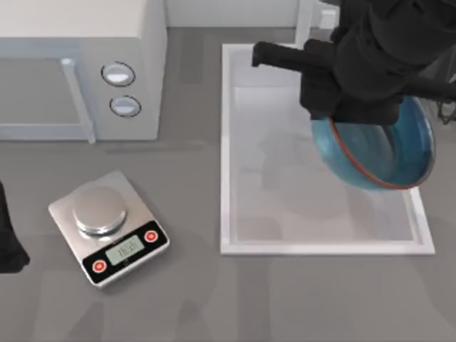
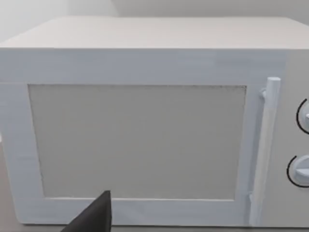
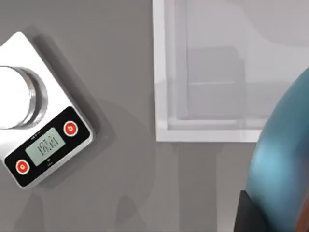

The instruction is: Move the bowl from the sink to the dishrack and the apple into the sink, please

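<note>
Above the sink's [image 1: 226,142] far right, our right gripper [image 1: 360,117] has its fingers clamped on the tilted bowl [image 1: 399,153]; we should hold firm, carrying it rightward.

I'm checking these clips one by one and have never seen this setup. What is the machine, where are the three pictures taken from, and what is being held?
Two robot arms work at a grey table. One picture looks down from above; the others come from cameras on each wrist.

The right gripper holds a glossy blue bowl with a reddish rim, tilted, over the right part of the white rectangular sink. The left arm is parked at the table's left edge, facing the white microwave.

A silver kitchen scale with red buttons lies left of the sink.
</note>
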`<state>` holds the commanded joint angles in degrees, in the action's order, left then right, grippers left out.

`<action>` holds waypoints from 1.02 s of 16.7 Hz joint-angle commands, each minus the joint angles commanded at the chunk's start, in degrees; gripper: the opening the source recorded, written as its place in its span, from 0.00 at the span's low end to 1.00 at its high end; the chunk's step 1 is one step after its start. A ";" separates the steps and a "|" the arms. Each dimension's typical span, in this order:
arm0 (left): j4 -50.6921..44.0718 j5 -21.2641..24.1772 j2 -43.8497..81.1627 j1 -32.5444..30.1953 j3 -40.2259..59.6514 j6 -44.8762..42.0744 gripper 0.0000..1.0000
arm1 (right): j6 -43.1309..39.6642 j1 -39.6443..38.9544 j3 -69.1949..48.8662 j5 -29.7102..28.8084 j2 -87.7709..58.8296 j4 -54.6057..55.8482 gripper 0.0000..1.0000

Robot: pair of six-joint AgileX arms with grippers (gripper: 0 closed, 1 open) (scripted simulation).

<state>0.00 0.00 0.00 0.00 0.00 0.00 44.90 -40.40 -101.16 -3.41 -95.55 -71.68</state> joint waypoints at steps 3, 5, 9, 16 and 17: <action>0.00 0.00 0.00 0.00 0.00 0.00 1.00 | -7.87 11.41 4.65 4.53 3.46 12.46 0.00; 0.00 0.00 0.00 0.00 0.00 0.00 1.00 | -13.56 19.73 8.02 7.86 5.98 21.53 0.00; 0.00 0.00 0.00 0.00 0.00 0.00 1.00 | -25.05 36.49 14.73 14.67 11.20 39.95 0.00; 0.00 0.00 0.00 0.00 0.00 0.00 1.00 | -40.67 59.48 23.56 24.10 18.78 65.64 0.00; 0.00 0.00 0.00 0.00 0.00 0.00 1.00 | -41.98 61.43 24.27 24.91 19.47 67.86 0.00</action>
<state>0.00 0.00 0.00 0.00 0.00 0.00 2.93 21.03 -76.89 21.49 -76.08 -3.82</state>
